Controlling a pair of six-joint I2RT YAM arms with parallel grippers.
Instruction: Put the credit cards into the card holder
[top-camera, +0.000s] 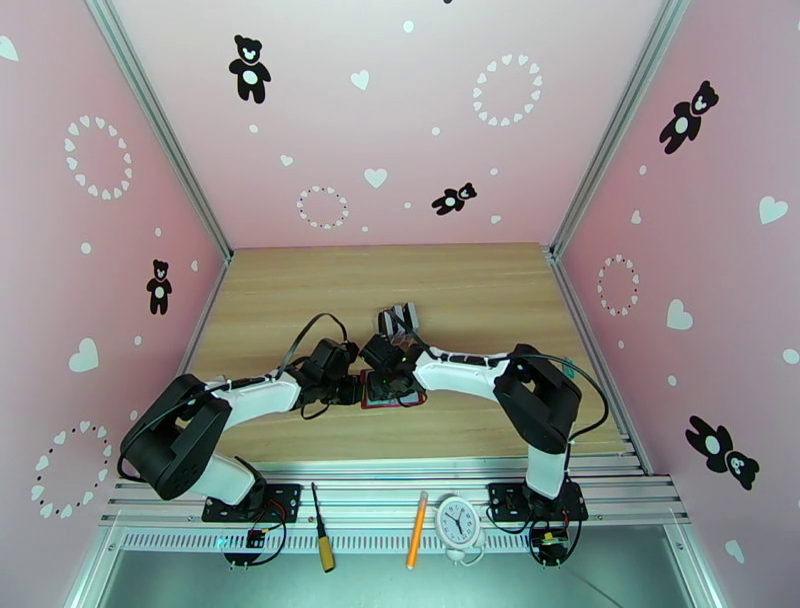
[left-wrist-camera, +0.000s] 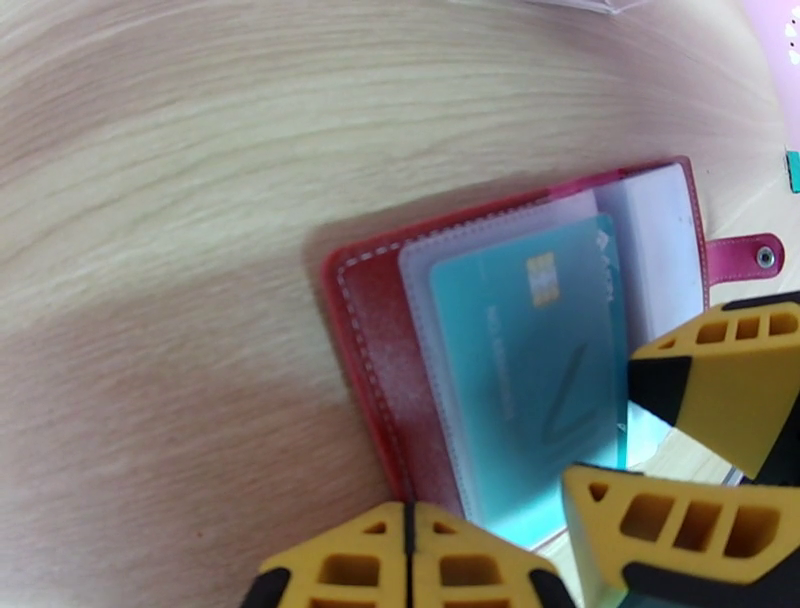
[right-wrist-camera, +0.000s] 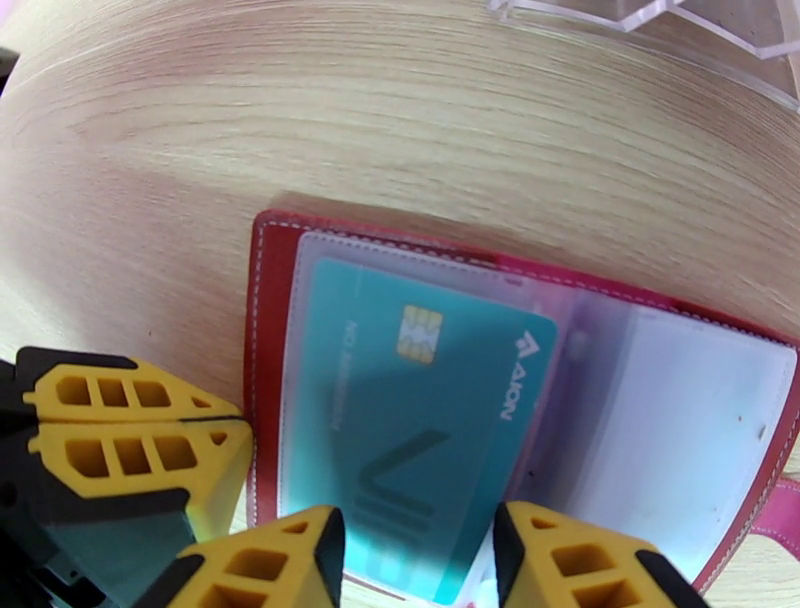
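The card holder lies open on the wooden table, dark red with clear pockets. Its snap tab points away from the fold. A teal credit card with a gold chip sits partly under the hazy clear pocket. My right gripper hovers over the card's near end, jaws apart, and I cannot tell if it touches the card. My left gripper is shut at the holder's outer red edge, with nothing between its fingers.
A clear slotted plastic rack stands just behind the card holder. On the metal rail at the near edge lie a screwdriver, an orange pen and a small white clock. Pink walls close in three sides.
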